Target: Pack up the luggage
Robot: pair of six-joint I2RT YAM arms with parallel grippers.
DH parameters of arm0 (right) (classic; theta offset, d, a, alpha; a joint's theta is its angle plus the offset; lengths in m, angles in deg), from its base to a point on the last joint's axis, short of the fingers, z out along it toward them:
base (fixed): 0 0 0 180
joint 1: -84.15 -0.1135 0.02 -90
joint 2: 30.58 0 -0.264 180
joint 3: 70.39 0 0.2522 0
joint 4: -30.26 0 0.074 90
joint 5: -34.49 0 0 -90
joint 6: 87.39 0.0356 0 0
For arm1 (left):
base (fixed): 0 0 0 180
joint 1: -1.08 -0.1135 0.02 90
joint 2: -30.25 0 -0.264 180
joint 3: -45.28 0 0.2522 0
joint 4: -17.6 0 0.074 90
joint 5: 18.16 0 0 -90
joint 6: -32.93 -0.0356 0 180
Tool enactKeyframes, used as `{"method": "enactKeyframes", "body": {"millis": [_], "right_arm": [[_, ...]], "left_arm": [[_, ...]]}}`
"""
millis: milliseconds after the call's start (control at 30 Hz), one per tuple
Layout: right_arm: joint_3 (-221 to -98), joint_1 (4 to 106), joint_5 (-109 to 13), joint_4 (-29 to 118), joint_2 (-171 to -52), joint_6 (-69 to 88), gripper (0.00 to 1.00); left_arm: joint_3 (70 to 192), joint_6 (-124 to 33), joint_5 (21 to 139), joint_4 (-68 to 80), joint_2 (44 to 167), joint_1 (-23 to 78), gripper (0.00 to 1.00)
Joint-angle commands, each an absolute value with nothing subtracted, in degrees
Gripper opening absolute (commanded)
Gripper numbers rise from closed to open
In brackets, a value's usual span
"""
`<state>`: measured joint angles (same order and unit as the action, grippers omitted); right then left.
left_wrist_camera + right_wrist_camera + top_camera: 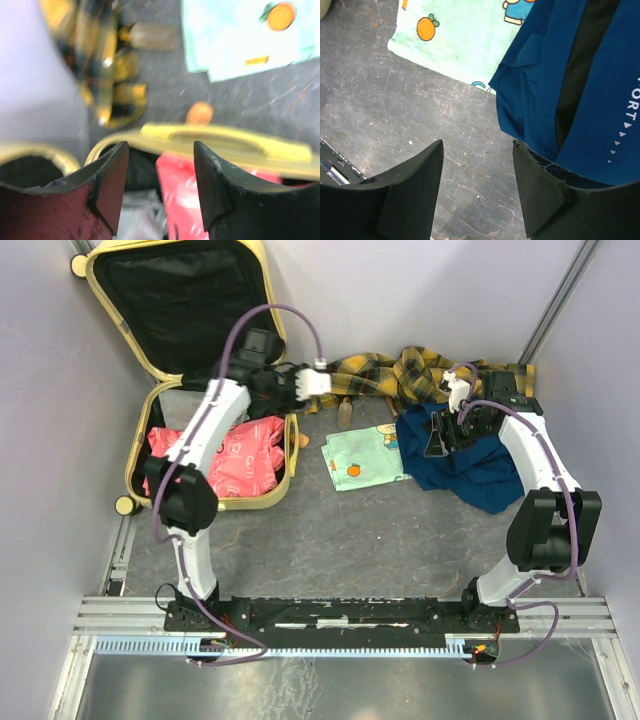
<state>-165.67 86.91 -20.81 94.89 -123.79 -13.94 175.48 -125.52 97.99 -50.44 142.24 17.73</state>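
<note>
One luggage (292, 455) crosswise, wheels (125, 505) left

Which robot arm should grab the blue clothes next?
Probably the right. The open right fingers hang right by the blue garment, while the left fingers are over the luggage rim, away from it.
</note>
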Motion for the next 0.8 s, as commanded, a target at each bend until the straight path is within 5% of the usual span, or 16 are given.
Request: {"method": "enactKeyframes", "body": {"millis": [0,467,767], "right_arm": [[-163.9,86.9,-23.4,91.8,-123.1,-12.6,0.64],[-160.5,86.9,-29.1,89.5,-124.9,-13.8,0.55],[-164.6,87.1,-36.0,88.1,-130.7,-14.4,0.48]], "left_arm": [[179.6,-115.5,98.3,-50.4,149.8,24.3,0.58],[182.9,-108.5,82.2,-42.3,167.7,36.0,0.42],[169.3,-109.7,78.2,-42.1,164.9,37.8,0.28]]}}
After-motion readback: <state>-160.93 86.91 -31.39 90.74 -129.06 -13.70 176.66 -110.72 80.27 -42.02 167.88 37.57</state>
